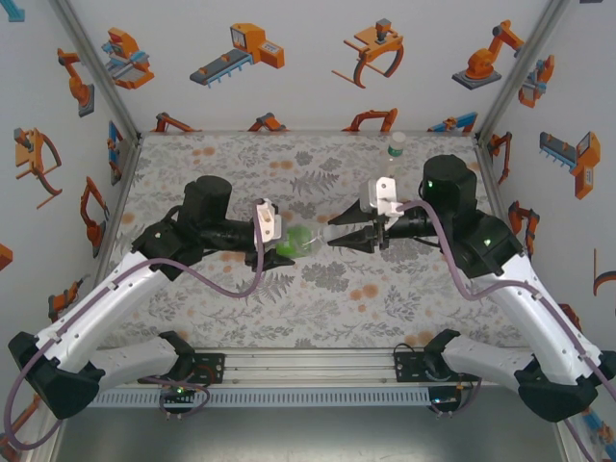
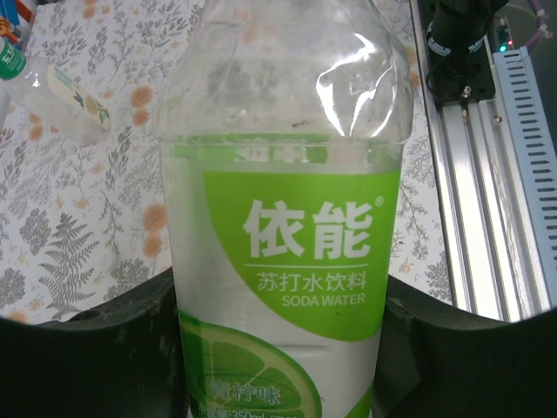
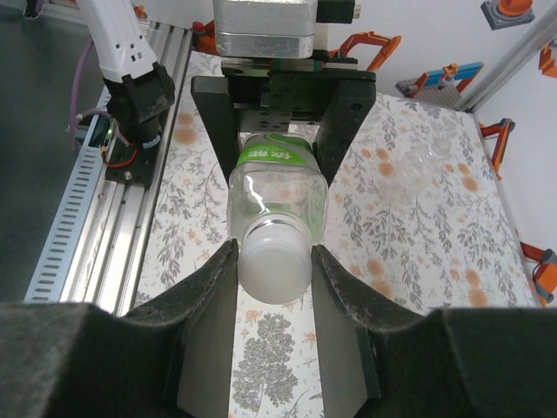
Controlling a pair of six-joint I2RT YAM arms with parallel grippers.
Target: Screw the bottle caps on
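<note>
my left claw [image 1: 289, 241] is closed tight around the body of a bottle [image 1: 302, 239] and holds it up above the counter [image 1: 231, 318], between my two claws. the bottle is of thin clear plastic, smooth and shiny, round in shape, with a green and white label around its middle part. above the label the wall is bare and a little wrinkled. its long axis lies almost flat and runs from my left claw to my right claw [image 1: 339, 239], and the neck end points into the right claw.

my right claw is closed nearly all the way on the cap [image 3: 274, 270], a small round white cap that sits on the neck. its dark matte fingers [image 3: 209, 296] touch the cap, one on each side.

the counter has a pattern of grey ferns and orange flowers. beyond my right claw, near the far edge, a second bottle [image 1: 396, 149] stands upright with a green cap [image 1: 396, 138]. a third bottle [image 3: 426, 161], clear and bumpy, lies on the counter on the far side of my left claw.
</note>
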